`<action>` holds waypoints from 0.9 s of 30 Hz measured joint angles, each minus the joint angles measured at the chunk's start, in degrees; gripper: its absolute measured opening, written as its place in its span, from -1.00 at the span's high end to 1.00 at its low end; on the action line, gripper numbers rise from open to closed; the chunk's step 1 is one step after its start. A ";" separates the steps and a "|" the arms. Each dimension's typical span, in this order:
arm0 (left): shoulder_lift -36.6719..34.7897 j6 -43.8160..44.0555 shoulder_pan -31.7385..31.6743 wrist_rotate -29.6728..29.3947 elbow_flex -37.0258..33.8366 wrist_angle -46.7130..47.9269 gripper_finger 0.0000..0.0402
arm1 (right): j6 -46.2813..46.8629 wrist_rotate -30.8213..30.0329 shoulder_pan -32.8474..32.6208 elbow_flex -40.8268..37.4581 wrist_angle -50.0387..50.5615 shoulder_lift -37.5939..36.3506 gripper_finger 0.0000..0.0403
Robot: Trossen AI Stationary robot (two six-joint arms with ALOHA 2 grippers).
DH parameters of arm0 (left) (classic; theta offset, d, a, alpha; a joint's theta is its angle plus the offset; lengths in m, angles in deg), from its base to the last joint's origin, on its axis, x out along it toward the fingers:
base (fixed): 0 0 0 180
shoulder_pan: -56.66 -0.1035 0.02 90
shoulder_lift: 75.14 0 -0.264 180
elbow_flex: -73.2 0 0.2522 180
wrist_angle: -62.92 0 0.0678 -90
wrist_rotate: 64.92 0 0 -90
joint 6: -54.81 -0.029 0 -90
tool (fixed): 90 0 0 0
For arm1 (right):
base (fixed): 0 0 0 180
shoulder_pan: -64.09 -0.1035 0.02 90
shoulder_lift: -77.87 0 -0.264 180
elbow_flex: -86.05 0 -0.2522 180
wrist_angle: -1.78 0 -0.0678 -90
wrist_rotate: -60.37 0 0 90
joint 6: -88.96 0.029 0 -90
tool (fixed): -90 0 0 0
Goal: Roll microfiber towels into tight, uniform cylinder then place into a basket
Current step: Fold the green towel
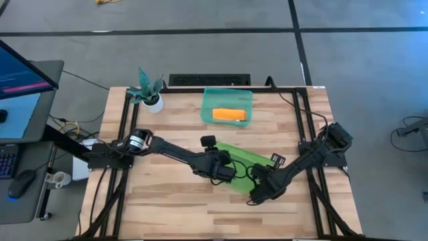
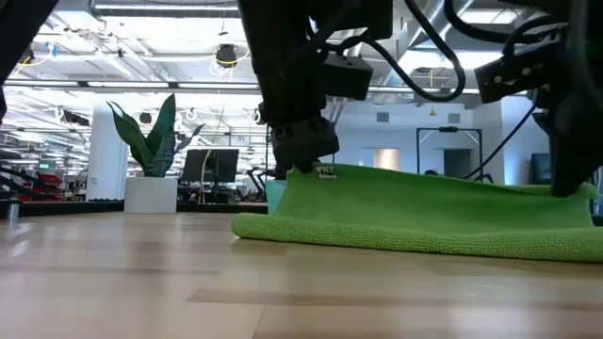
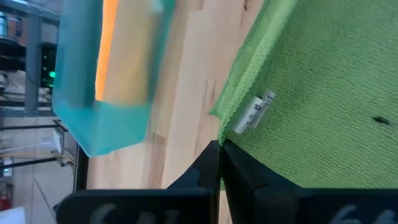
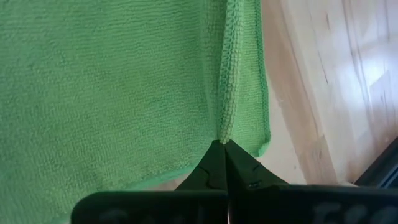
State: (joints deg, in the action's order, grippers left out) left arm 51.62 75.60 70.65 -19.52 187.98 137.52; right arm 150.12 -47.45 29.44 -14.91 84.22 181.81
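1. Wooden tabletop (image 1: 160,201) carries the green towel (image 1: 242,169) at lower centre of the high view, its long axis diagonal.
2. Left gripper (image 3: 221,146) and right gripper (image 4: 224,142) each pinch one edge, jaws closed.
3. Basket (image 1: 208,110), holding the orange towel (image 1: 229,114), lies just above.

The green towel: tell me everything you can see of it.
The green towel is a bright green microfiber cloth with a looped, fuzzy weave, a stitched hem and a small white tag near one edge. It lies on the wooden table in front of the teal basket, its near edge folded into a low rounded lip. The left hand pinches one edge near the tag; the right hand pinches a folded hem near a corner. Both hands are shut on it.
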 joint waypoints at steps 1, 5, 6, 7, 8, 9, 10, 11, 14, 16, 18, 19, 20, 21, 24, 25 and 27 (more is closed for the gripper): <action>0.00 -0.02 -0.18 0.07 0.00 0.00 1.00 | 0.00 0.01 0.34 0.00 -0.10 -0.01 0.98; 0.00 -1.02 -1.02 0.48 0.00 -0.02 1.00 | 0.32 0.04 1.56 0.00 -0.13 -0.01 0.98; 0.00 -1.24 -1.23 0.78 0.00 -0.02 1.00 | 0.31 0.05 1.91 0.00 -0.12 0.00 0.98; 0.00 -1.28 -1.50 1.00 0.00 0.08 1.00 | 0.31 0.09 2.31 0.00 -0.12 -0.02 0.98; 0.00 -1.28 -1.69 1.32 0.00 0.50 1.00 | 0.28 0.32 2.66 0.00 -0.12 -0.02 0.98; 0.00 -1.18 -1.91 1.93 0.00 1.12 1.00 | 0.18 0.80 3.06 0.00 -0.15 0.00 0.98; 0.00 -0.77 -2.12 2.57 0.01 1.82 0.99 | -0.08 1.15 3.40 0.00 -0.17 0.00 0.98; 0.00 -0.42 -2.30 3.22 0.01 2.46 0.97 | -0.13 1.24 3.70 0.00 -0.19 0.00 0.98; 0.00 -0.10 -2.71 4.45 0.02 3.39 0.84 | -0.14 1.45 4.35 0.00 -0.15 0.00 0.98; 0.00 -0.14 -2.87 4.96 0.02 3.24 0.71 | -0.13 1.56 4.50 0.00 -0.15 -0.01 0.98; 0.00 -0.32 -3.03 4.96 0.02 3.26 0.56 | -0.11 1.57 4.42 0.00 -0.15 -0.02 0.98; 0.00 -0.81 -3.11 4.97 0.02 3.26 0.49 | -0.03 1.57 4.44 0.00 -0.15 0.00 0.98; 0.00 -1.30 -3.17 4.98 0.02 3.28 0.42 | 0.17 1.57 4.44 0.00 -0.13 0.00 0.98; 0.01 -1.56 -3.28 4.98 0.02 3.26 0.36 | 0.20 1.54 4.44 0.00 -0.15 -0.01 0.98; 0.01 -1.50 -3.38 4.88 0.02 3.55 0.24 | 0.28 1.35 4.69 0.00 -0.12 0.00 0.98; -0.03 -1.50 -3.38 4.76 0.02 4.07 0.21 | 0.28 1.30 4.87 0.00 -0.13 0.00 0.98; -0.22 -1.48 -2.75 4.67 0.02 4.93 0.19 | 0.26 1.24 5.50 0.00 -0.10 0.00 0.98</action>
State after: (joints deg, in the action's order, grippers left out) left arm 51.40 74.12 67.90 -14.84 188.00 142.45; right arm 150.39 -46.21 34.94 -14.91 84.12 181.81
